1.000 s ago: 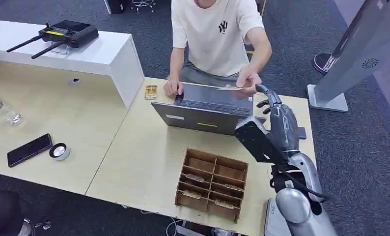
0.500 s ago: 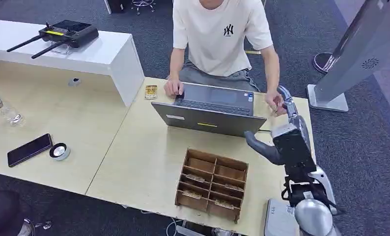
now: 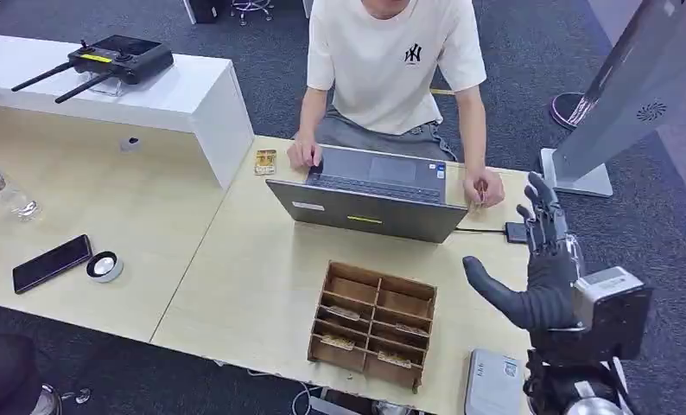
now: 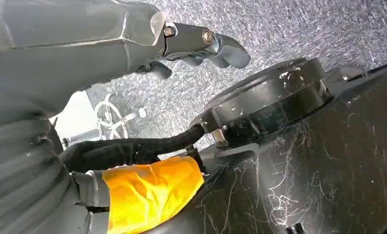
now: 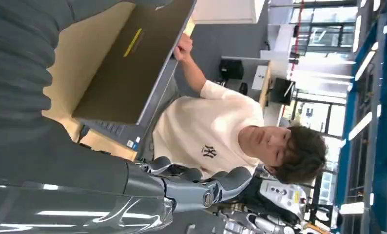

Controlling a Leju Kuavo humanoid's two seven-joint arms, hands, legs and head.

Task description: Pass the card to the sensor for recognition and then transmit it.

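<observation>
My right hand [image 3: 543,259] hangs open above the table's right end with its fingers spread and nothing in it; in the right wrist view its fingers [image 5: 201,187] are bare too. A person sits behind the grey laptop [image 3: 370,203]. Their hand [image 3: 484,187] rests on the table beside the laptop, with a thin pale sliver at the fingers that I cannot make out as the card. A small dark reader [image 3: 517,232] lies on a cable right of the laptop, just ahead of my fingertips. My left hand [image 4: 201,44] hangs by my body, empty.
A wooden compartment box [image 3: 374,324] with several cards stands at the table's front. A grey box [image 3: 492,380] lies at the front right edge. A loose card [image 3: 264,162], phone [image 3: 52,263], round puck [image 3: 104,266], bottle [image 3: 3,192], white counter [image 3: 149,95] and slanted grey stand [image 3: 616,104] surround.
The person took the card from my right hand and lowered their hand to the table by the laptop. My right hand drew back towards me and to the right, now empty.
</observation>
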